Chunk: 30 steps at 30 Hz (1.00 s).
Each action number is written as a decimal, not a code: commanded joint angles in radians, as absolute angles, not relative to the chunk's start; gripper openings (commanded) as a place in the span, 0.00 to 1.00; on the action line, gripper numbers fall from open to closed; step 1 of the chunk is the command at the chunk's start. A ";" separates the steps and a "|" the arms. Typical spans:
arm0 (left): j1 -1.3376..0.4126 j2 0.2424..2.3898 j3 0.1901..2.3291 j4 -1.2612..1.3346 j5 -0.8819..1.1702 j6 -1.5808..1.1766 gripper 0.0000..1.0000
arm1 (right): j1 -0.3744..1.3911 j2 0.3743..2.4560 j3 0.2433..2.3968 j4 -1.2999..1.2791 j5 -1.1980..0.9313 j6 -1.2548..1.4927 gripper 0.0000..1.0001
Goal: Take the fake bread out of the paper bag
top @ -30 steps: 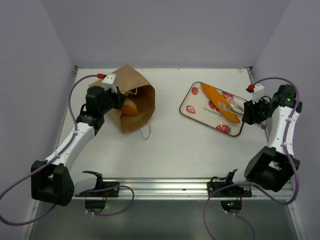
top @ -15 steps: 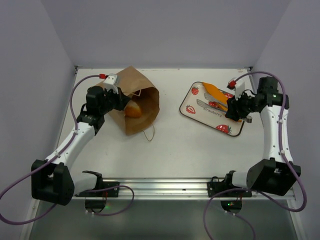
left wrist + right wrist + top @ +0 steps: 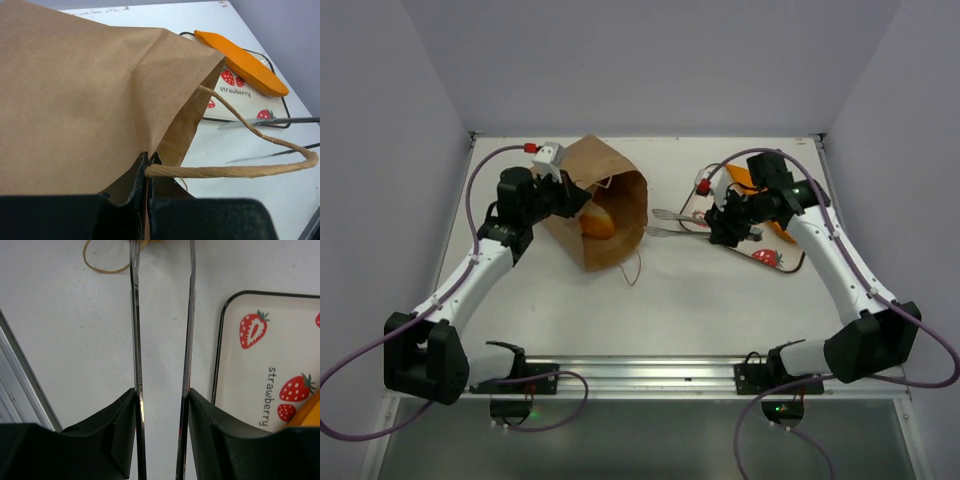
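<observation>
The brown paper bag (image 3: 605,205) lies on its side with its mouth facing right. An orange-brown fake bread roll (image 3: 598,224) shows inside the mouth. My left gripper (image 3: 565,195) is shut on the bag's upper rim where the twisted handle (image 3: 240,170) joins it, as the left wrist view (image 3: 146,167) shows. My right gripper (image 3: 720,222), part open, holds metal tongs (image 3: 670,222), whose two arms stand apart between my fingers in the right wrist view (image 3: 162,395). The tong tips point at the bag's mouth, a little short of it.
A strawberry-print tray (image 3: 767,257) lies at the right under my right arm, also in the left wrist view (image 3: 240,100). A long orange bread (image 3: 240,60) rests on it. The bag's lower handle loop (image 3: 632,270) lies on the table.
My right arm has carried the tongs left, off the tray and toward the bag's mouth. My left gripper has shifted the bag slightly right, still holding its rim.
</observation>
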<state>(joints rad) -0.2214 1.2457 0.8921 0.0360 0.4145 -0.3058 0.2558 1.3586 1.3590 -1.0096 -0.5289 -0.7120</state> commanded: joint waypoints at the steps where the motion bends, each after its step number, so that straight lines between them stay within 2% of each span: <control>1: -0.255 1.247 0.963 0.101 0.430 -0.374 0.00 | 0.360 1.384 1.373 -0.921 -0.457 -0.670 0.46; 8: -0.314 1.290 0.996 0.129 0.370 -0.462 0.00 | 0.583 1.457 1.347 -0.744 -0.228 -0.614 0.46; 19: -0.356 1.333 1.003 0.192 0.344 -0.529 0.00 | 0.650 1.496 1.293 -0.646 -0.054 -0.627 0.47; 30: -0.368 1.324 1.003 0.201 0.354 -0.548 0.00 | 0.684 1.565 1.292 -0.588 -0.003 -0.603 0.49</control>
